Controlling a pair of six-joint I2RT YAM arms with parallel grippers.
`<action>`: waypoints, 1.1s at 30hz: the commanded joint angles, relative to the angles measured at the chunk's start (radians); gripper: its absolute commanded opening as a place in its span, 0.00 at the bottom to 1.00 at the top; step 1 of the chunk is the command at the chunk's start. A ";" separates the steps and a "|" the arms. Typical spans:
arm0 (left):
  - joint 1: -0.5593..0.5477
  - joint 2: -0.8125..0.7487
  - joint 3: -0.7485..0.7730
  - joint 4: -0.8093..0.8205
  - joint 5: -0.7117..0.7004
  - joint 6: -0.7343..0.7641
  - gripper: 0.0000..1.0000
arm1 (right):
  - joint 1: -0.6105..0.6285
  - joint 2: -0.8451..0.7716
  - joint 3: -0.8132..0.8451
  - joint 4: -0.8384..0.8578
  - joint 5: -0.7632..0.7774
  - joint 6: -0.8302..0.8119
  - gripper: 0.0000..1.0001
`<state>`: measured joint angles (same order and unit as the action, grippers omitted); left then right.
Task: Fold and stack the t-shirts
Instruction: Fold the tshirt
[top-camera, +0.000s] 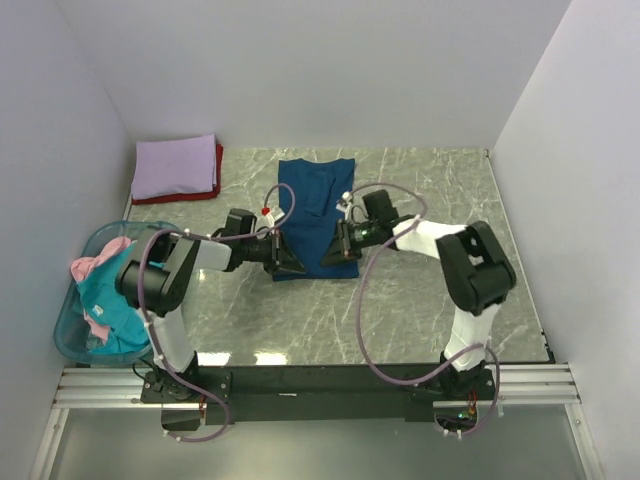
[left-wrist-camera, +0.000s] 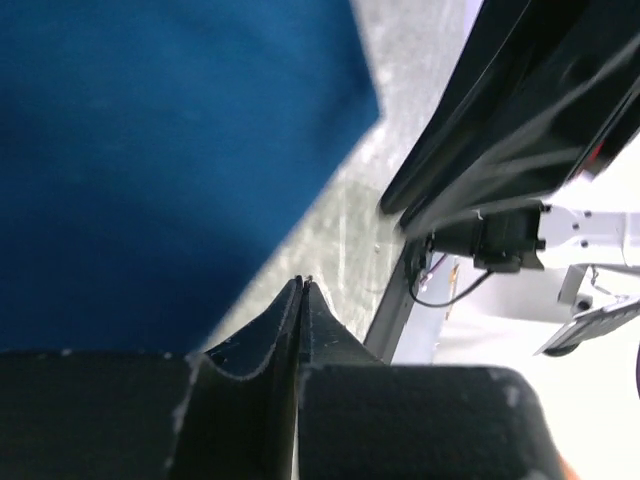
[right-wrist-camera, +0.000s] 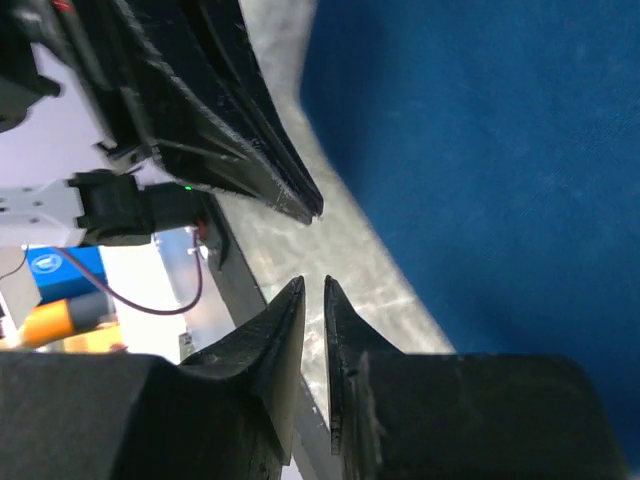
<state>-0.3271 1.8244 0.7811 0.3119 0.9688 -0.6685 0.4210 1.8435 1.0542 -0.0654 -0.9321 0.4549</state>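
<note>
Dark blue t-shirt, near edge partly hidden by clenched left gripper and barely parted right gripper.

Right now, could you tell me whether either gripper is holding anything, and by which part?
Nothing is held: left gripper shut empty, right gripper slightly open, both beside the dark blue t-shirt.

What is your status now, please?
Left gripper shut, empty. Right gripper slightly open, empty. Dark blue t-shirt on table, not gripped. Nothing blocking.
</note>
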 joint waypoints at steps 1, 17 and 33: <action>-0.015 0.053 0.029 0.125 -0.018 -0.091 0.06 | 0.033 0.069 -0.014 0.111 -0.002 0.081 0.20; 0.157 0.044 -0.008 -0.305 0.036 0.303 0.11 | -0.056 0.035 -0.050 -0.243 0.075 -0.290 0.22; 0.186 0.150 0.332 0.059 0.028 0.044 0.17 | -0.154 0.264 0.449 -0.061 -0.002 -0.108 0.28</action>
<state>-0.1524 1.9022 1.0519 0.2081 1.0302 -0.5079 0.2638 2.0064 1.4429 -0.1993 -0.9325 0.2680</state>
